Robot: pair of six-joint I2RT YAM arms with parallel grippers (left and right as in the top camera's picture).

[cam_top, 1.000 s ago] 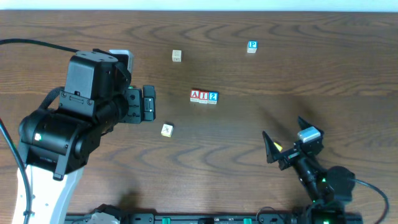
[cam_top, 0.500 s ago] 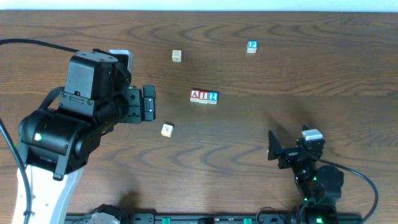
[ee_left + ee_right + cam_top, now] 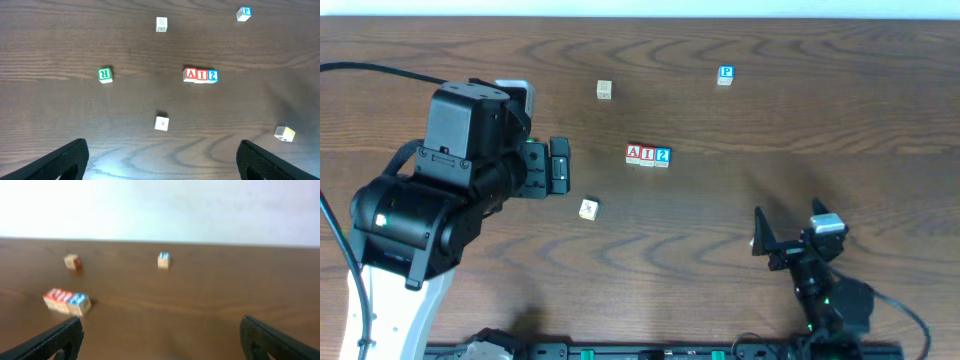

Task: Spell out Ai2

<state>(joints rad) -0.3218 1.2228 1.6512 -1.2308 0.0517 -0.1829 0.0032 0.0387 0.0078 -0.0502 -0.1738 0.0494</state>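
Laid near the middle of the dark, grainy wooden table [image 3: 840, 120]: a short row [image 3: 648, 155] of three small square-edged wooden cubes. Red-lettered A block [image 3: 634, 153], then red I block [image 3: 648, 154], then blue 2 block [image 3: 663, 155], pressed side to side with no gap. Long axis running left to right in the overhead view, parallel to the table's far edge, letters face up and reading in order.

Scattered well apart from it: a blue P block [image 3: 725, 74] toward the far right, a plain block [image 3: 605, 90] toward the far left, a pale block [image 3: 588, 208] nearer the left arm, and a green R block [image 3: 105, 74] seen only from the left wrist.

Left gripper [image 3: 560, 165]: black, blunt fingers spread wide, holding nothing, raised above the table left of the row. Right gripper [image 3: 788, 235]: likewise splayed and bare, near the front edge, mostly hiding a pale yellow cube from the overhead view.
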